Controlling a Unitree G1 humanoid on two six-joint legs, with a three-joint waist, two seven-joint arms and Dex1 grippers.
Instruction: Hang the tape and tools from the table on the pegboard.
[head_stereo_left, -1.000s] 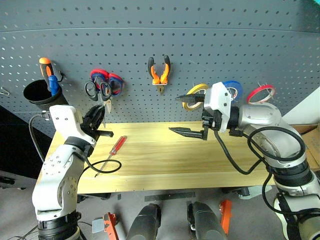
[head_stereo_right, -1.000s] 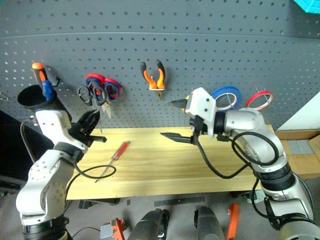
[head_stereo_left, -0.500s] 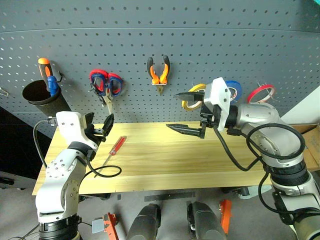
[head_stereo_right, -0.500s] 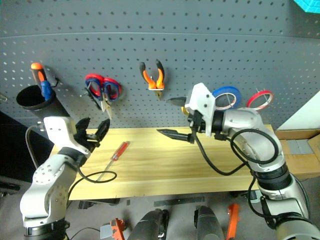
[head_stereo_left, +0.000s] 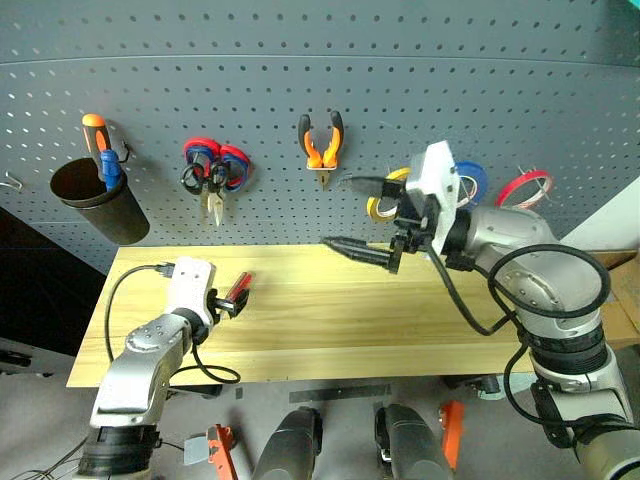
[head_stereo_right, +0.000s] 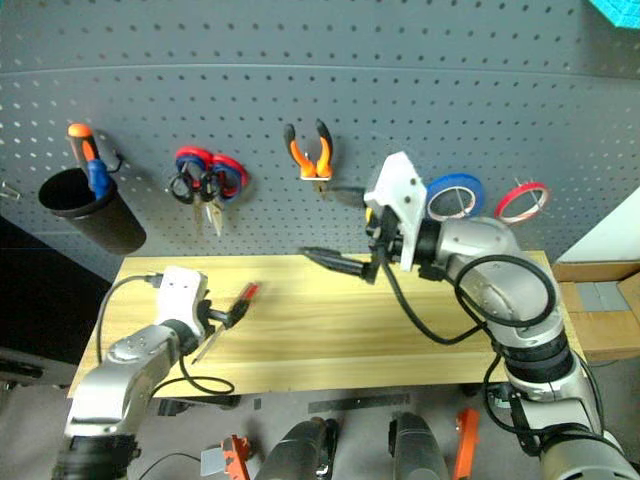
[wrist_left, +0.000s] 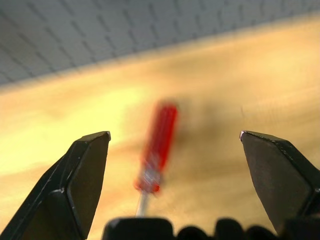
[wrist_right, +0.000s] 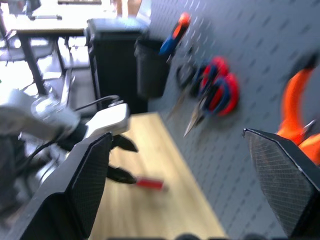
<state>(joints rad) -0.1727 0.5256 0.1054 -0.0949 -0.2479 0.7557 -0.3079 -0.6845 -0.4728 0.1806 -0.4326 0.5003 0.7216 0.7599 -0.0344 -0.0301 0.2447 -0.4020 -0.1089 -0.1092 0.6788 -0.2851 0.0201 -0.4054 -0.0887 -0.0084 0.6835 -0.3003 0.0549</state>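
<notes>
Head views face pegboard (head_stereo_left: 320, 90) over table (head_stereo_left: 330, 310), left wrist view close above screwdriver (wrist_left: 157, 145)

Left gripper (wrist_left: 172, 145) lower, jaws wide, astride screwdriver (wrist_left: 157, 145).

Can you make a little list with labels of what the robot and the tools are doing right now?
On table: red screwdriver
On pegboard: scissors, pliers, red tape
Left gripper: open, low over the table, screwdriver handle between its fingers, not gripped
Right gripper: open, empty, raised near the pegboard
Left to hang: screwdriver
</notes>
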